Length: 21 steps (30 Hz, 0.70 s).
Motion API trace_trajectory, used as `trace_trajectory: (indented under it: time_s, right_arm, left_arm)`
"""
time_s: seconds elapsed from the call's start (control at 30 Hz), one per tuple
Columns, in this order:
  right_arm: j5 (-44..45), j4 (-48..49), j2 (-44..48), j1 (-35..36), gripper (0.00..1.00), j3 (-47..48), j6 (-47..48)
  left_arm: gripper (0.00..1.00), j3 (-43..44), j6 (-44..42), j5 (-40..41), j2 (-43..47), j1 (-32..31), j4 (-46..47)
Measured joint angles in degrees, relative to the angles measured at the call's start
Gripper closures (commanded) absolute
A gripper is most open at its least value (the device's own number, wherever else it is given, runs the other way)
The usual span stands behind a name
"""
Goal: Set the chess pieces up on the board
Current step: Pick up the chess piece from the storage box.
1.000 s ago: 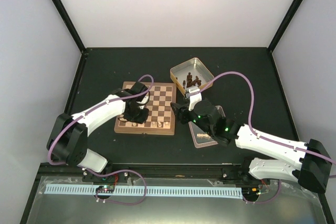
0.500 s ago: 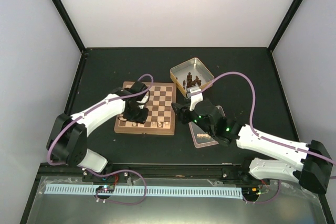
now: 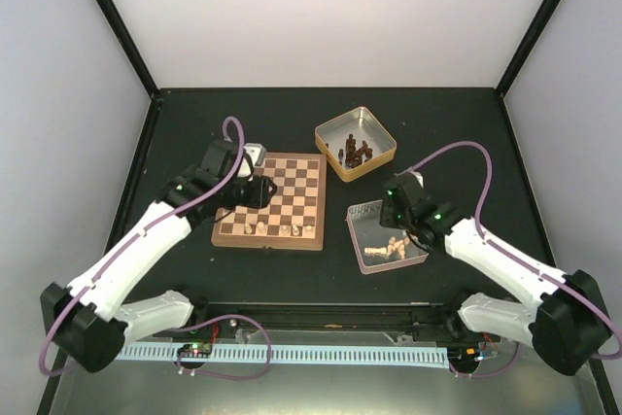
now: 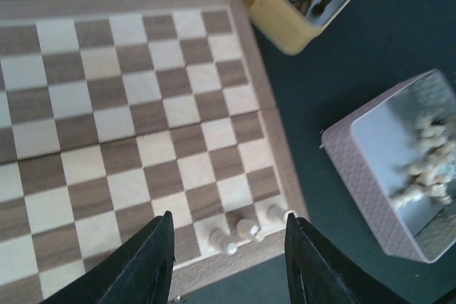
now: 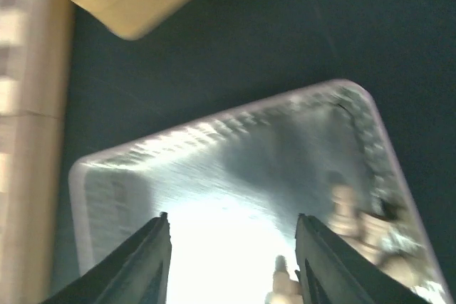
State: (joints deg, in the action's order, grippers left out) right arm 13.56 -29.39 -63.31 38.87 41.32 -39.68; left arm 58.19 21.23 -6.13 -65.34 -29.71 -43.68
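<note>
The board [image 3: 301, 182] lies left of centre, and also shows in the left wrist view [image 4: 128, 105]. A few cream chess pieces [image 3: 292, 230] stand along its near edge; three of them [image 4: 242, 231] stand at the near right corner. My left gripper [image 3: 260, 189] hovers over the board's left half, open and empty, its fingertips [image 4: 162, 227] either side of those three from above. My right gripper [image 3: 397, 209] is open and empty above the pale tin [image 3: 362, 213], which holds several loose cream pieces [image 3: 394, 248], also seen in the right wrist view [image 5: 356, 218].
A yellow square tin [image 3: 333, 138] with several dark brown pieces [image 3: 356, 152] stands behind the board's right corner; it also shows in the left wrist view [image 4: 281, 23]. The pale tin [image 4: 370, 169] sits just right of the board. White walls edge the table.
My left arm has lifted higher over the board. My right arm has swung right, from the board's right edge to above the pale tin.
</note>
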Motion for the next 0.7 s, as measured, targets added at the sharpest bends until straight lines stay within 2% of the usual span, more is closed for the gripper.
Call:
trace_trajectory:
  time_s: [0.17, 0.27, 0.37, 0.53, 0.7]
  right_arm:
    - [-3.28, -5.42, -3.93, -4.11, 0.60, -2.05, 1.01]
    - [-5.68, -6.88, -6.88, -4.20, 0.60, -2.10, 1.81]
    - [-7.45, -7.30, -8.68, -4.20, 0.65, -2.67, 2.21]
    - [-9.90, -8.13, -9.18, -4.07, 0.68, -4.42, 2.27]
    - [-10.97, -8.39, -9.18, -3.39, 0.69, -4.50, 2.25]
  left_arm:
    - [0.53, -3.13, 0.52, -0.50, 7.19, 0.00, 5.20]
    - [0.51, -4.66, 0.66, -0.26, 10.10, 0.00, 7.21]
    - [0.49, -6.82, 0.92, 0.74, 13.33, 0.00, 9.44]
    - [0.48, -10.34, 1.33, 1.97, 18.18, 0.00, 12.55]
    - [0.48, -10.78, 1.36, 2.69, 18.84, 0.00, 14.10]
